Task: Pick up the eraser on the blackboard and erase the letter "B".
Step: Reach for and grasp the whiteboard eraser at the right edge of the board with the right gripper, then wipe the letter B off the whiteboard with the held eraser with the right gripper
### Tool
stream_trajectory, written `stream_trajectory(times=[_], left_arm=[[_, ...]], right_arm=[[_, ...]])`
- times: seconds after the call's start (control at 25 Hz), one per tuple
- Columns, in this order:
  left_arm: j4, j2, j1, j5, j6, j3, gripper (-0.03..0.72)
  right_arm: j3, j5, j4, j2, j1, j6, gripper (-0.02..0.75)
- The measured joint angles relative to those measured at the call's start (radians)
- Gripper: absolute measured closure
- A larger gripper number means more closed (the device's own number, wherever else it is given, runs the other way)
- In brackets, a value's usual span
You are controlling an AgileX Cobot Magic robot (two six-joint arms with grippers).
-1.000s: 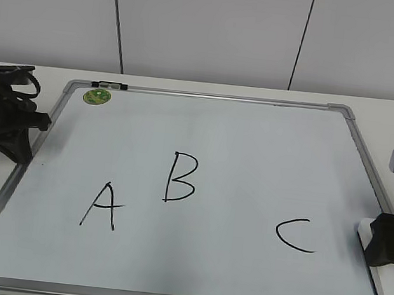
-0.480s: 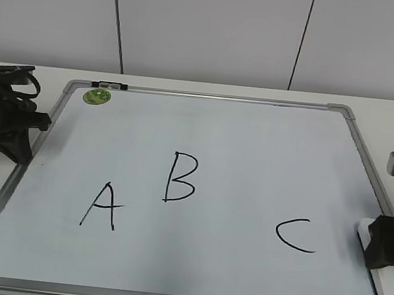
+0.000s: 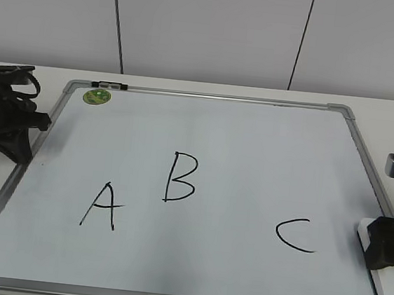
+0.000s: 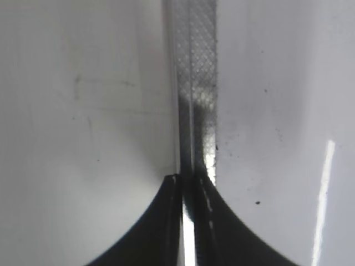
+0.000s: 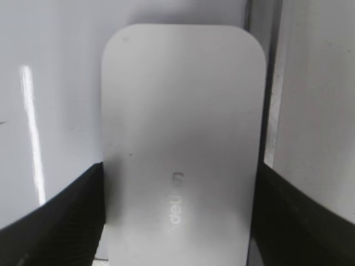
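The eraser (image 3: 388,291) is a white rounded block lying at the right edge of the blackboard (image 3: 209,96), partly over its frame. My right gripper (image 3: 387,252) is down over it, open, one finger close along each long side; the right wrist view shows the eraser (image 5: 180,83) between the jaws (image 5: 180,166). The letter "B" (image 3: 180,177) is drawn in black left of the board's middle. My left gripper (image 3: 13,149) is shut and empty at the board's left frame (image 4: 191,83), with its jaws (image 4: 191,177) together above it.
A black "A" (image 3: 100,206) sits left of the B and a black "C" (image 3: 295,235) near the eraser. A green sticker (image 3: 96,96) and a small black-and-white clip (image 3: 109,85) are at the board's top left. A white wall stands behind the table.
My right gripper has sunk a little lower over the eraser. The left arm and the eraser have not moved.
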Motion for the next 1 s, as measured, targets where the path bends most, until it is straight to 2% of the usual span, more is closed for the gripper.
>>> stream_trajectory(times=[0.24, 1.0], left_arm=[[0.000, 0.000, 0.000, 0.000, 0.000, 0.000, 0.678], [0.000, 0.000, 0.000, 0.000, 0.000, 0.000, 0.678]], right_arm=[[0.000, 0.000, 0.000, 0.000, 0.000, 0.000, 0.184], [-0.011, 0.019, 0.000, -0.078, 0.000, -0.002, 0.186]])
